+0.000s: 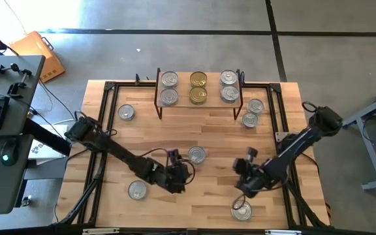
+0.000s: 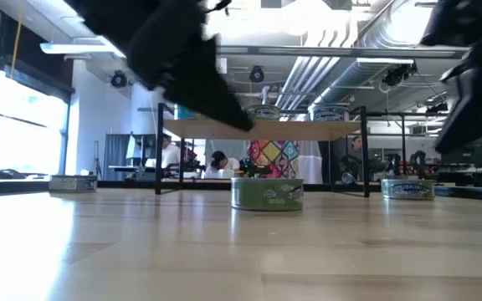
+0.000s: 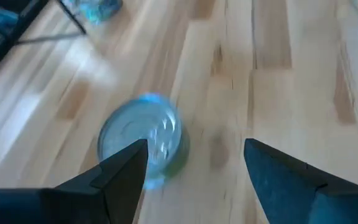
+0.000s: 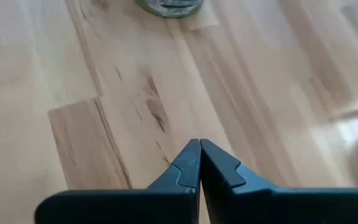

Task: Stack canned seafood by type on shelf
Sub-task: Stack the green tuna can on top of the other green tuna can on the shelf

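Presently the left gripper stands with fingers spread and empty over the table's near-middle, a silver-lidded tin just beyond it; six tins already sit on the shelf at the far edge. The right gripper, fingers pressed together and holding nothing, waits to the right. Recommended: centre the tin between the fingers, descend level, then close squarely on its sides

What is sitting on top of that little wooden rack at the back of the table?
On the shelf sit six tins: silver-lidded pairs at each end, two gold-lidded ones in the middle. Whether more tins lie stacked beneath them cannot be told from above.
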Controlling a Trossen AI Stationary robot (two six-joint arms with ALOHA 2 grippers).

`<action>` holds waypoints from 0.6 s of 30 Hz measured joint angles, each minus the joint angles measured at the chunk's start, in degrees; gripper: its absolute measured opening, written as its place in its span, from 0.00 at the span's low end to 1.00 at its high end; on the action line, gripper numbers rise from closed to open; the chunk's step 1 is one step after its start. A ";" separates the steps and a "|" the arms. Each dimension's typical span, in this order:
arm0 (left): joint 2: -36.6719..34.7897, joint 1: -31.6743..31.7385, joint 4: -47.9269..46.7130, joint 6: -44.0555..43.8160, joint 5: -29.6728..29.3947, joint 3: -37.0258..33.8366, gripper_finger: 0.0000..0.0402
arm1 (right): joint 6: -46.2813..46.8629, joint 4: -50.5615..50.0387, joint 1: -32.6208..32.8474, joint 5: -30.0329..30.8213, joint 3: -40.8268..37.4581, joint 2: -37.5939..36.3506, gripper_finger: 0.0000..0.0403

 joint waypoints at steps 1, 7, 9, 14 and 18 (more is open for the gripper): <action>0.00 0.16 1.39 1.36 0.10 -0.04 0.64 | 1.25 -0.93 1.15 0.84 0.00 -0.11 0.00; -0.02 2.25 9.24 4.99 0.35 -0.02 0.64 | 7.89 -7.08 5.80 -0.95 0.00 0.13 0.00; -0.02 2.80 10.04 5.03 1.87 -0.02 0.64 | 10.92 -10.73 7.48 -2.59 0.00 0.13 0.00; -0.02 2.62 10.07 5.04 4.80 -0.02 0.64 | 20.73 -22.25 13.25 -6.23 -0.02 -0.18 0.00; -0.02 2.16 10.31 5.04 4.99 -0.02 0.64 | 26.33 -25.30 16.84 -5.37 -2.84 -4.32 0.00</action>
